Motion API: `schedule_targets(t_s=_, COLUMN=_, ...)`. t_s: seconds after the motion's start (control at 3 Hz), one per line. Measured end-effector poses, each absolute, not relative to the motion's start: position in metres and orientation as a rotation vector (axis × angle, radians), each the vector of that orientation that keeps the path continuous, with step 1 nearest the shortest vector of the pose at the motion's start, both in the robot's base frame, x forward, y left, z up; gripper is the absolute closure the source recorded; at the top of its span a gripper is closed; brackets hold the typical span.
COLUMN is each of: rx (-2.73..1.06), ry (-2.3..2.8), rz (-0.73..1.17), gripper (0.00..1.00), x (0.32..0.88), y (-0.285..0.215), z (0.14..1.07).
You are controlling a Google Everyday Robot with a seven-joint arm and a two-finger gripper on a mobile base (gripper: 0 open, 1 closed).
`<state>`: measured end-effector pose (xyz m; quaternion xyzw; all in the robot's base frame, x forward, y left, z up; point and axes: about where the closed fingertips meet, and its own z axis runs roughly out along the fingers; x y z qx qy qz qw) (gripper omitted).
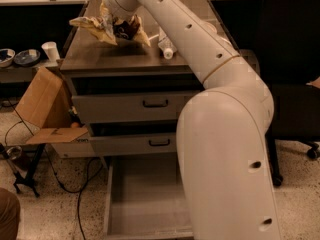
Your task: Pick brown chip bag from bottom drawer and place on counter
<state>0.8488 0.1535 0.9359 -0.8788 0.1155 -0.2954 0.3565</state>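
The brown chip bag (96,27) is showing crinkled foil, glinting dark brown in the middle and duller tan at the ends. The gripper (116,25), poised at the bag over the counter (125,60), is looking like smooth cream plastic, as is the arm's shell (225,134), which is catching a soft satin sheen. The counter is shining glossy grey-brown and reflecting light. The bottom drawer (145,196) is showing matt grey metal, flat and smooth, and the upper drawers (120,107) are wearing the same finish with black handles (155,103). The clear plastic bottle (165,43) is gleaming. The cardboard box (42,104) is looking matt brown, and the floor (60,204) is looking speckled, like terrazzo.
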Motion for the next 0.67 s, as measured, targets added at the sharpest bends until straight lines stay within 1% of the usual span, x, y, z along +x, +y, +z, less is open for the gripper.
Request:
schedule_targets(t_s=0.33, rx=-2.306, ry=0.296, rz=-0.740, gripper=0.04, x=0.8465, y=0.1614, z=0.9362)
schedule_targets(t_s=0.67, rx=-2.306, ry=0.296, rz=-0.740, gripper=0.00, x=0.8465, y=0.1615, z=0.9361)
